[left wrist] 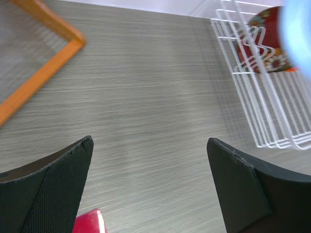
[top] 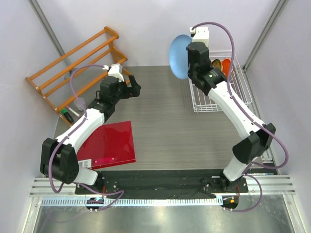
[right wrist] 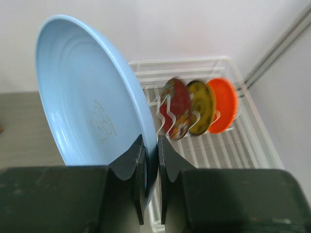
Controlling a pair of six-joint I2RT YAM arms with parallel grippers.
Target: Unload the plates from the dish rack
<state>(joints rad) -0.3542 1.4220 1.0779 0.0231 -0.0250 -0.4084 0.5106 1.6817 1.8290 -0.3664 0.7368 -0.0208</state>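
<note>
My right gripper [right wrist: 150, 143] is shut on the lower rim of the light blue plate [right wrist: 92, 92], which it holds upright and lifted just left of the white wire dish rack [right wrist: 243, 145]. In the top view this plate [top: 180, 56] hangs over the table beside the rack [top: 240, 92]. Three plates stand in the rack's dividers: the dark red floral one [right wrist: 176, 109], the yellow patterned one [right wrist: 201, 107] and the orange one [right wrist: 222, 104]. My left gripper [top: 136, 87] is open over the bare table with nothing between its fingers [left wrist: 63, 174], well left of the rack [left wrist: 272, 121].
An orange wooden slatted rack [top: 73, 63] leans at the back left. A flat red square board [top: 109, 143] lies on the table near the left arm. A small green-tipped item [top: 68, 114] lies by the wooden rack's foot. Walls close in on both sides.
</note>
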